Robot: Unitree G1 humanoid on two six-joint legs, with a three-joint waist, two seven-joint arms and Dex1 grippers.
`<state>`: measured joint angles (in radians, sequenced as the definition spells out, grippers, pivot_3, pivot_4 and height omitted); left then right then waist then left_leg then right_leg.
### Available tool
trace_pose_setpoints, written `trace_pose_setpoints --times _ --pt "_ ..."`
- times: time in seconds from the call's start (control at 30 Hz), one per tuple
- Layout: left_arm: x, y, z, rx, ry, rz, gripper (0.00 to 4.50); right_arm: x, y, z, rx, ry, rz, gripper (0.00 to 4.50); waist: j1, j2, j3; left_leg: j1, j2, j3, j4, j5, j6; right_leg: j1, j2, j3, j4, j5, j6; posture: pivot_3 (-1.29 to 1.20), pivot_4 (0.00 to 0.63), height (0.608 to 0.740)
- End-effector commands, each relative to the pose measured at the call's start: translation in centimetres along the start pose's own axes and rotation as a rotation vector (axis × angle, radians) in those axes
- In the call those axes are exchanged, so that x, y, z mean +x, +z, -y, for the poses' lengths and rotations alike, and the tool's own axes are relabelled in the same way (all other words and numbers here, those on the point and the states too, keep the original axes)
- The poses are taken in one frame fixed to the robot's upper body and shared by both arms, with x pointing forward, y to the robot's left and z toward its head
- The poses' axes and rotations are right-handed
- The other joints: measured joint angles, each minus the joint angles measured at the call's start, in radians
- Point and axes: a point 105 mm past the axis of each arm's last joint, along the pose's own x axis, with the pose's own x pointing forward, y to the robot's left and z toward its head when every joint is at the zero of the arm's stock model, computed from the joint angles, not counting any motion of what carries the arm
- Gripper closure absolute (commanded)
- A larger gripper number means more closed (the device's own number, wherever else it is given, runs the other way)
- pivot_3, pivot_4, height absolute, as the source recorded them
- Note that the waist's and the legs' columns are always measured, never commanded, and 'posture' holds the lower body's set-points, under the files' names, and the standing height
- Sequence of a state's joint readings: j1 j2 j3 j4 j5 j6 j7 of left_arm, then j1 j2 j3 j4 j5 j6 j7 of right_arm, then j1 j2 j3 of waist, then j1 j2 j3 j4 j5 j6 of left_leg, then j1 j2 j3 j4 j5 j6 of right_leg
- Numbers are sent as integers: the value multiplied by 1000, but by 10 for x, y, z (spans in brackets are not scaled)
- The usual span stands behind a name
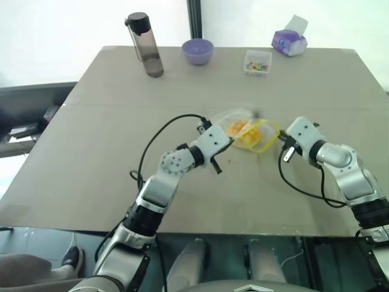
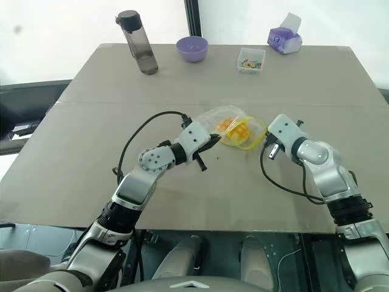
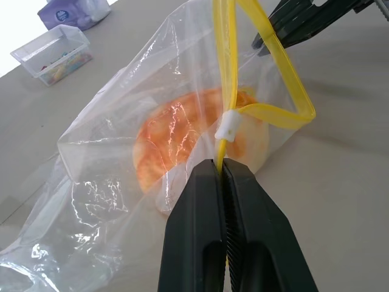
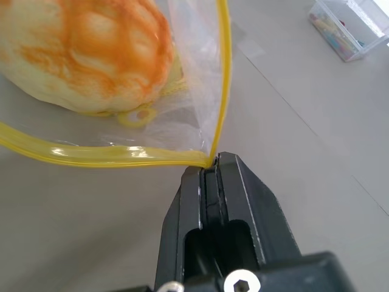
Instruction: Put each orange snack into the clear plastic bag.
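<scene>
My left gripper (image 3: pixel 222 167) and right gripper (image 4: pixel 214 163) both pinch the clear plastic bag (image 3: pixel 121 158) by its stiffer yellow strip; film looks slippery, orange snack (image 3: pixel 182 140) soft

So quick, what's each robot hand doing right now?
Left tool: shut on the clear plastic bag, at its yellow seal strip.
Right tool: shut on the bag's seal strip too.

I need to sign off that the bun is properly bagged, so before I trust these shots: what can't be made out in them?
- Underside of the orange snack: left wrist view, hidden by its own bulk and the crinkled, glaring clear plastic bag.
- Snack's far edge: right wrist view, cut off by the frame's edge.
- Contents of the small clear box: eye views, too small to identify.
- Right gripper pads on the yellow strip: hidden by the fingers themselves.
</scene>
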<state>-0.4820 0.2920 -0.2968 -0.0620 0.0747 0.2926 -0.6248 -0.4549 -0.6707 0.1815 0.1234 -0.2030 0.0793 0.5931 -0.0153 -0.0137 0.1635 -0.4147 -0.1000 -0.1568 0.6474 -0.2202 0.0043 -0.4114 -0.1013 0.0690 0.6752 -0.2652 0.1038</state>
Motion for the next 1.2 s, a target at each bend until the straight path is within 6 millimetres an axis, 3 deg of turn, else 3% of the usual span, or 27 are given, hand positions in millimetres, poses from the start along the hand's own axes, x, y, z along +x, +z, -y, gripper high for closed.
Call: trace_pose_setpoints --times 0.03,0.23,0.43,0.6,0.8,1.07,1.2 --pt "0 14 -12 59 25 47 4500 -12 16 34 -57 -118 46 4447 1 0 0 0 0 0 0 0 0 0 0 0 0 0 0 0 150 739" --pt "-3 36 -38 103 75 86 4500 -41 36 77 -131 -193 56 4447 1 0 0 -1 0 0 0 0 0 0 0 0 0 0 0 0 150 739" --pt "-4 62 -51 155 79 133 4500 -67 57 100 -171 -210 66 4447 1 0 1 -1 0 0 0 0 0 0 0 0 -1 0 0 0 150 739" --pt "-1 63 -47 164 55 131 4500 -70 57 91 -148 -163 63 4447 0 0 1 -1 0 0 0 0 0 0 0 0 -1 0 0 0 150 739" --pt "2 54 -35 144 26 117 4500 -76 47 77 -151 -97 0 1984 2 0 1 -1 0 0 0 0 0 0 -1 0 -1 0 0 0 150 739" --pt "3 52 -27 127 21 115 4500 -87 72 60 -81 67 93 1984 1 0 1 -1 0 0 0 0 1 0 0 0 -1 0 0 0 150 739" --pt "1 57 -29 165 34 122 4500 -94 87 67 -102 75 133 1984 2 0 1 -1 0 0 0 0 1 0 0 0 -2 0 0 0 150 739"
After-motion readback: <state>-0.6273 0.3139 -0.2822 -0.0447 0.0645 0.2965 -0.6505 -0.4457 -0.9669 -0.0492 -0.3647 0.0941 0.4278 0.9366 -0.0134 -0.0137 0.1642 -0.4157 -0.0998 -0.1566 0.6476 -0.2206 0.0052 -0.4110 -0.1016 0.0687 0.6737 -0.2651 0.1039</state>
